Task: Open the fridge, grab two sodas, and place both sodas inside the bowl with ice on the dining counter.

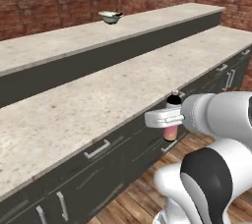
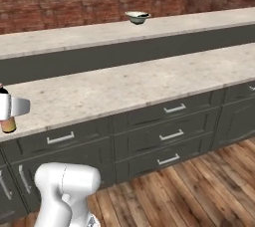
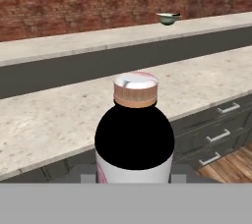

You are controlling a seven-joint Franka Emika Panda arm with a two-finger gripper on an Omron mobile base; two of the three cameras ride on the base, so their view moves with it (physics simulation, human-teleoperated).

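From the left base view, the gripper (image 1: 170, 118) is clenched around one soda bottle (image 1: 172, 101), held upright just in front of the near counter's edge, above the drawer fronts. One bowl (image 1: 110, 17) sits far off on the raised dining counter (image 1: 59, 41), well apart from the bottle. The nearer, lower counter (image 1: 98, 105) lies between them. The likely trouble is reach: the bowl stands beyond two counter depths, so a stretch from here could fall short or drag the bottle's base against the near edge.

From the right base view, the same bottle (image 2: 7, 121) shows at the far left edge, partly covered by the hand, its lower end at the level of the counter lip. The bowl (image 2: 137, 17) is off to the right along the upper counter, so a sideways move is needed too. A swing at this height would knock the bottle on the stone.

In the hand view, one bottle (image 3: 134, 134) stands close, its dark shoulder and tan cap facing the camera; the bowl (image 3: 168, 18) is small and distant. Whether ice lies in the bowl is too small to tell. Count: one soda in hand, one bowl, two counter tops.
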